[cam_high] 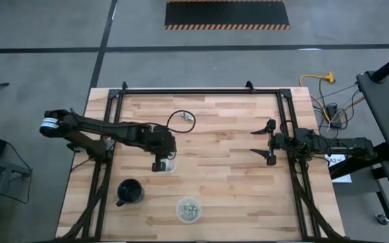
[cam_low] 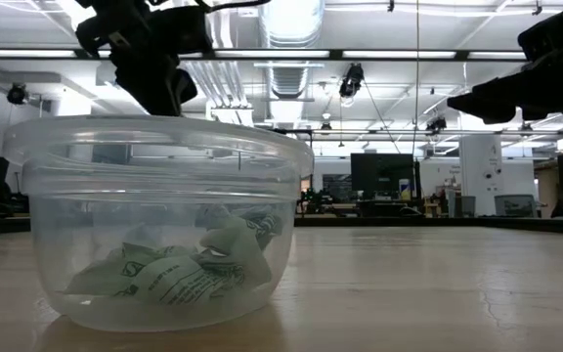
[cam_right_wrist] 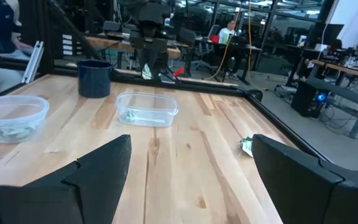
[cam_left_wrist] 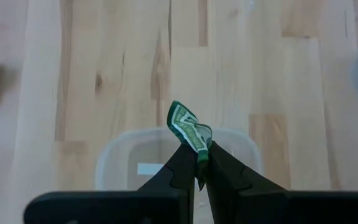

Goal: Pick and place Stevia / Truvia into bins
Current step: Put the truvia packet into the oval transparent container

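My left gripper point(cam_high: 161, 164) hovers over the squarish clear bin point(cam_high: 169, 164), shut on a crumpled green-and-white packet point(cam_left_wrist: 189, 129). That bin point(cam_right_wrist: 146, 109) holds at least one packet. The round clear bin point(cam_high: 188, 209) near the table's near edge holds several packets point(cam_low: 194, 269). One loose packet point(cam_high: 187, 117) lies flat on the wood toward the far side and shows as the packet point(cam_right_wrist: 246, 146) in the right wrist view. My right gripper point(cam_high: 265, 142) waits open at the table's right side, touching nothing. My left gripper pinches the packet by its one end point(cam_left_wrist: 199, 148) between the tips of its two fingers point(cam_left_wrist: 182, 163), and the rest sticks out past them. The fingers come from above, pointing down. The packet is lifted clear above the squarish bin point(cam_left_wrist: 123, 158).
A black mug point(cam_high: 130, 192) stands left of the round bin. A loop of black cable point(cam_high: 178, 121) hangs in the air from my left arm. Bare wood stretches between the bins and my right gripper.
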Robot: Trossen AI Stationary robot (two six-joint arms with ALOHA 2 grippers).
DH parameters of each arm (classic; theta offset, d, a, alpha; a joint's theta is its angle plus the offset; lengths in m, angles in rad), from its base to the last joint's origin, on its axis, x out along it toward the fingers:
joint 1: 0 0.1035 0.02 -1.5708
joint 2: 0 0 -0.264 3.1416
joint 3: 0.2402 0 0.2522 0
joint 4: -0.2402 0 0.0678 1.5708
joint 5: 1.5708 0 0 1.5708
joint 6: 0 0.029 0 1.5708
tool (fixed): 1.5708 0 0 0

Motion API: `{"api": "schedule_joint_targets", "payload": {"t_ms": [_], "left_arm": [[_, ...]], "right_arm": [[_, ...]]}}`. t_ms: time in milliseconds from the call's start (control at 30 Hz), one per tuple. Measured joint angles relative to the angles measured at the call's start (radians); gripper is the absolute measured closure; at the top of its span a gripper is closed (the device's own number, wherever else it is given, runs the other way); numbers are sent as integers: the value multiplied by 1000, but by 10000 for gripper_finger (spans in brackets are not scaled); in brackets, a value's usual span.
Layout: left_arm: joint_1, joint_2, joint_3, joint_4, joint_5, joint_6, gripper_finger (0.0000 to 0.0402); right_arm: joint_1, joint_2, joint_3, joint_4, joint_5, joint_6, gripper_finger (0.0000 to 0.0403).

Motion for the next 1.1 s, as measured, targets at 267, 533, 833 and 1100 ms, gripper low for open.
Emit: {"api": "schedule_joint_targets", "payload": {"t_ms": [267, 533, 833, 1100], "left_arm": [[0, -2, -17, -12, -13, -31, 393], [1, -2, -76, -11, -94, -53, 393], [0, -2, -86, -7, -96, -54, 393], [1, -2, -93, -8, -92, -53, 389]], "right_arm": [[0, 3, 0, 1, 0, 0, 78], [0, 3, 0, 1, 0, 0, 78], [0, 3, 0, 1, 0, 0, 78], [0, 3, 0, 1, 0, 0, 78]]}}
